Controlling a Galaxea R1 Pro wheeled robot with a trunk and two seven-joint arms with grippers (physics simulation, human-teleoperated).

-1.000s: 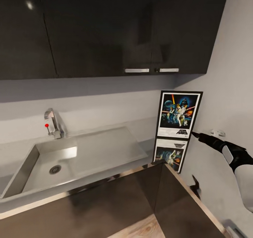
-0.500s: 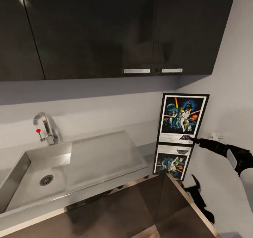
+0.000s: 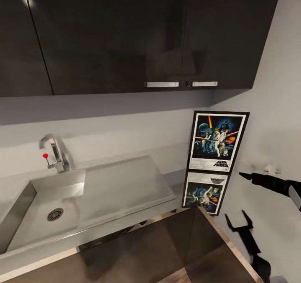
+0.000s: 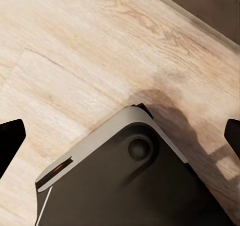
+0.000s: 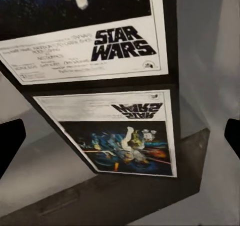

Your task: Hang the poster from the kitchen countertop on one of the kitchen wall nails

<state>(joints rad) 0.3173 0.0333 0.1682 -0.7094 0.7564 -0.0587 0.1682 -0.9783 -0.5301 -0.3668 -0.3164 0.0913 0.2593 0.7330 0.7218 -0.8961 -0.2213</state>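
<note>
The Star Wars poster (image 3: 217, 142) stands upright on the kitchen countertop (image 3: 125, 182) in the right corner, against the wall. Its dimmer mirrored reflection (image 3: 205, 191) lies below it in the steel surface. My right gripper (image 3: 248, 176) hovers just right of the poster's lower edge, apart from it, and its dark shadow falls below. In the right wrist view the poster (image 5: 85, 45) is close ahead and the right gripper (image 5: 120, 138) is open. My left gripper (image 4: 120, 136) is open over the wooden floor (image 4: 75, 50). A wall nail is in view on the right wall, just above my right gripper.
A sink (image 3: 42, 207) with a faucet (image 3: 52, 151) is built into the worktop at the left. Dark upper cabinets (image 3: 125, 36) hang above the counter. The pale right wall (image 3: 276, 107) stands close beside my right arm. The robot's base (image 4: 130, 186) is under the left gripper.
The head camera shifted at first, then held still. My right gripper, whose tip was at the poster's lower right edge, has drawn back to the right and slightly down.
</note>
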